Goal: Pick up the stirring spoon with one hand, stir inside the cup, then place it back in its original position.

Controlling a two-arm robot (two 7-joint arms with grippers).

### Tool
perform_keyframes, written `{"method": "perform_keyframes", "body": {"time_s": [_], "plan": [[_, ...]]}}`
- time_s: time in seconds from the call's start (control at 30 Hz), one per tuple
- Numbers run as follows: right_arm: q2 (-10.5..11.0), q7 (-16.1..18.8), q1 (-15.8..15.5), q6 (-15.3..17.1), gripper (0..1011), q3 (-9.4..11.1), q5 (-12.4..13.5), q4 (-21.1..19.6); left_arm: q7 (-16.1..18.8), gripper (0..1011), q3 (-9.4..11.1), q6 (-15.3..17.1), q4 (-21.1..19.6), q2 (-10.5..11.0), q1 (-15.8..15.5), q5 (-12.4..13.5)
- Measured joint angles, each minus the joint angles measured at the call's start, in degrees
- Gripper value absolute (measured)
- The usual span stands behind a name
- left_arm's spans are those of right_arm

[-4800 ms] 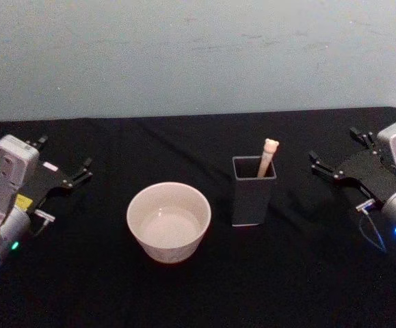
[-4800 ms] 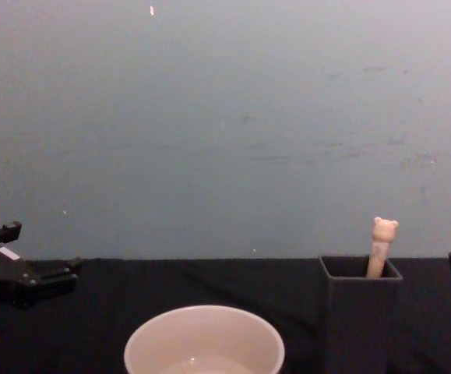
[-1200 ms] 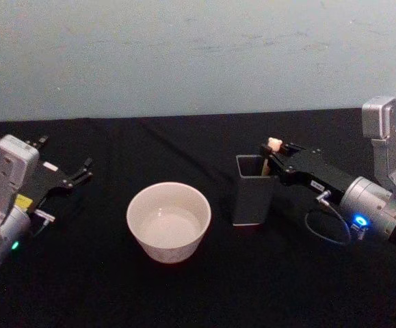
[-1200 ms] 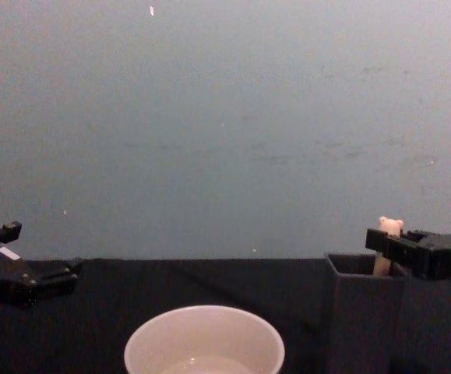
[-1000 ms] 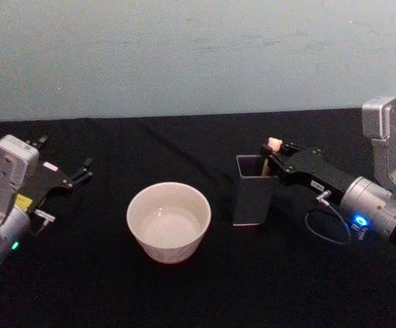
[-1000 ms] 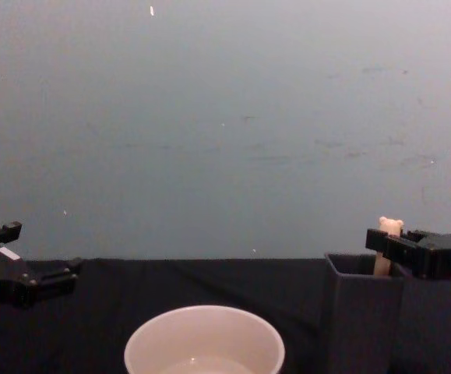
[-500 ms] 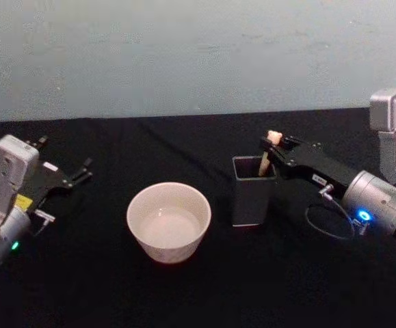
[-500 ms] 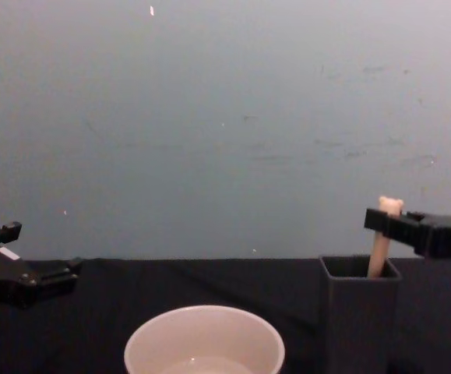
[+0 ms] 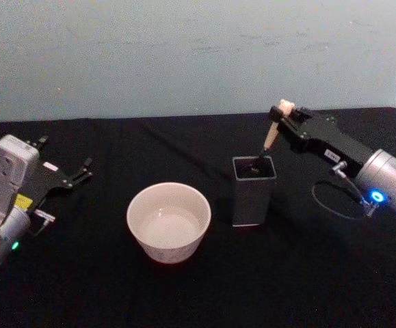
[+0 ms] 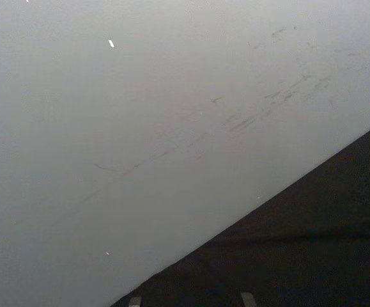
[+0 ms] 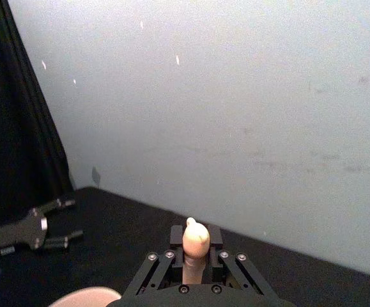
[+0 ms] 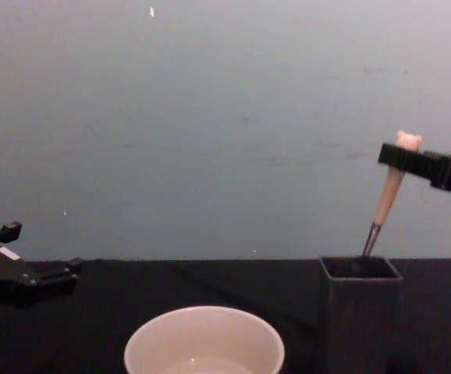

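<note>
Grip is confirmed on the small stirring spoon (image 9: 271, 137) with cream-beige handle, tiny bear head on top and thin metal neck. It is clamped high on the handle, just under the bear head, by the right pincer (image 9: 284, 117), which is black with long flat jaws and carried on a white-grey arm with a blue light ring. The jaws are closed onto the handle from both sides. In the right wrist view the bear head is seen poking up between them.

The stirring spoon is held raised over the dark grey square holder (image 9: 252, 199) and tilted, with its top end leaned toward the robot's right. Most of the handle and part of the neck are exposed above the holder's rim. The lower end of the neck is seen reaching into the holder's mouth. The metal bowl is hidden inside, so contact with the holder's walls cannot be told. The right pincer is reached in from the right side, well above the black desk (image 9: 102, 294).

The wide round cream-white cup (image 9: 158, 246) is stood upright on the desk to the left of the holder, near it but apart. Its contents cannot be told.

The left pincer (image 9: 83, 171), also black, is parked at the desk's left side, well apart from the cup. Its fingers are spread, with nothing held. A plain pale grey-blue wall (image 9: 184, 55) is seen behind the desk.
</note>
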Motion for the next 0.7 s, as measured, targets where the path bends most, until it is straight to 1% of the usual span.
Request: {"method": "perform_keyframes", "body": {"time_s": [0.1, 0.23, 0.43, 0.7], "plan": [[-0.2, -0.3, 0.3, -0.6, 216, 0.3, 0.9, -0.8, 0.0, 1001, 0.0, 0.0, 0.0, 0.0, 0.0, 0.0], [-0.5, -0.6, 0.8, -1.1, 216, 0.3, 1.3, -0.9, 0.0, 1001, 0.0, 0.0, 0.0, 0.0, 0.0, 0.0], [-1.6, -0.7, 2.6, -1.8, 216, -0.1, 2.0, -0.6, 0.0, 1001, 0.0, 0.0, 0.0, 0.0, 0.0, 0.0], [-3.5, -0.2, 5.2, -2.1, 216, -2.2, 2.3, 1.4, 0.0, 1002, 0.0, 0.0, 0.0, 0.0, 0.0, 0.0]]}}
